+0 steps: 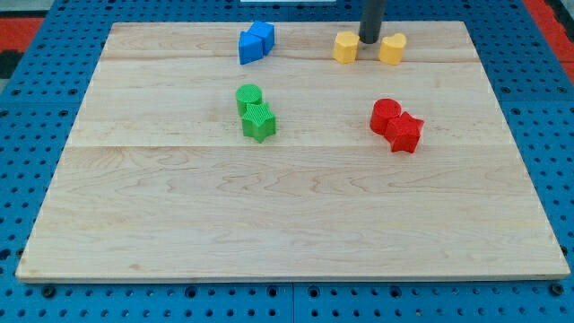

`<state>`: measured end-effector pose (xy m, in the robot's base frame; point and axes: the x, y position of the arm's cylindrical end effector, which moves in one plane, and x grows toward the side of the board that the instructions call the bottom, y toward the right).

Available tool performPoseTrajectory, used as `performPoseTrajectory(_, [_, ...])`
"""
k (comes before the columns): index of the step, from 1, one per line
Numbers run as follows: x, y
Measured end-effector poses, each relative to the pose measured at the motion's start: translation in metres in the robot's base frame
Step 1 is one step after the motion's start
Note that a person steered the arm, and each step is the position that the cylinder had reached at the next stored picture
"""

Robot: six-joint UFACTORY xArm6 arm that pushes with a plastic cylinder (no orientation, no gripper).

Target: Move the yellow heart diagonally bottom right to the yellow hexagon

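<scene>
The yellow hexagon (346, 47) sits near the view's top, right of centre. The yellow heart (392, 48) sits just to its right, at about the same height, a small gap between them. My dark rod comes down from the top edge, and my tip (370, 40) stands in that gap, close to the hexagon's right side and the heart's left side. I cannot tell whether it touches either block.
Two blue blocks (256, 42) sit together at the top, left of centre. A green cylinder (248, 96) touches a green star (258, 122) at mid-left. A red cylinder (386, 115) touches a red star (404, 133) at mid-right, below the yellow blocks.
</scene>
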<state>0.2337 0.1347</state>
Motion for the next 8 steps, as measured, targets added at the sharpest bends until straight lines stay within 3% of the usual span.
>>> performPoseTrajectory(1, [0.027, -0.029])
performPoseTrajectory(2, [0.010, -0.070])
performPoseTrajectory(4, [-0.011, -0.098])
performPoseTrajectory(6, [-0.037, 0.037])
performPoseTrajectory(7, [-0.010, 0.084])
performPoseTrajectory(8, [0.020, 0.058])
